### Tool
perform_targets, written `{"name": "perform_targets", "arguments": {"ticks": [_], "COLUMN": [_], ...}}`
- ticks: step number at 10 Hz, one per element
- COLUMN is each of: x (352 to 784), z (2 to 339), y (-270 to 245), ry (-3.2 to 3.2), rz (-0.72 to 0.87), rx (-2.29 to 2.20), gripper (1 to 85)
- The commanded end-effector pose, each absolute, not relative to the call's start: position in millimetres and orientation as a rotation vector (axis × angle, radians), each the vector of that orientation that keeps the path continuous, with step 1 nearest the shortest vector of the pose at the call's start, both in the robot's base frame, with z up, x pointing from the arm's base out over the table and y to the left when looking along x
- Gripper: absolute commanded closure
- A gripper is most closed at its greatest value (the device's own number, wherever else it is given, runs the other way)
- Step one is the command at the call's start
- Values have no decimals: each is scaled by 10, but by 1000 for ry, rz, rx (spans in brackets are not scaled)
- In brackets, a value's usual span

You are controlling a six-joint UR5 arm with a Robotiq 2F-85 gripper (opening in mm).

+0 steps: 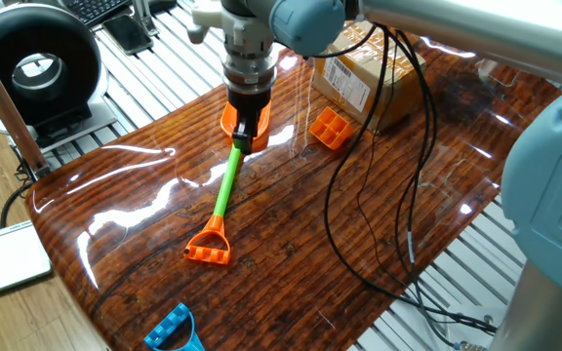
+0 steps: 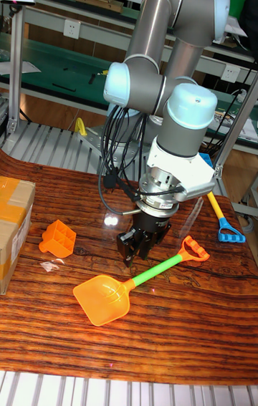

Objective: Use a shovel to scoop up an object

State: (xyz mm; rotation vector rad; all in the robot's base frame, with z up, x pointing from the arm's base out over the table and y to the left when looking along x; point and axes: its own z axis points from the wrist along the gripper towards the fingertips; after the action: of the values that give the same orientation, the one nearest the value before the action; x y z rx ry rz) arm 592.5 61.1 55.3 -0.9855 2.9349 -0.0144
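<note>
The shovel [image 1: 226, 183] lies slanted on the wooden table, its green shaft running from the orange blade [image 2: 103, 299] down to the orange loop end [image 1: 209, 250]. My gripper [image 1: 245, 143] points straight down at the blade end of the shaft, its fingers half open above it. In the tall fixed view the gripper [image 2: 131, 255] stands just behind the shovel [image 2: 155, 271]. The object, a small orange block with square compartments [image 1: 330, 128], sits on the table to the right of the blade, apart from it [image 2: 58, 238].
A brown cardboard box [image 1: 369, 76] stands behind the block. A second toy shovel, blue with a yellow shaft, lies at the table's near edge. Black cables [image 1: 359, 224] hang from the arm across the table. A black round device [image 1: 35, 68] sits off the table's left.
</note>
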Motion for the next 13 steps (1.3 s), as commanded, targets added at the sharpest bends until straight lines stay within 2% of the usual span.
{"name": "perform_targets", "arguments": {"ticks": [1, 7, 9, 13], "x": [5963, 6267, 6302, 6341], "z": [571, 466, 488, 491], "y": [665, 1003, 929, 972], "ry": [2917, 2913, 2909, 2879], "rz": [17, 36, -24, -9], "rx": [-974, -947, -980, -1008], "gripper": [417, 410, 430, 407]}}
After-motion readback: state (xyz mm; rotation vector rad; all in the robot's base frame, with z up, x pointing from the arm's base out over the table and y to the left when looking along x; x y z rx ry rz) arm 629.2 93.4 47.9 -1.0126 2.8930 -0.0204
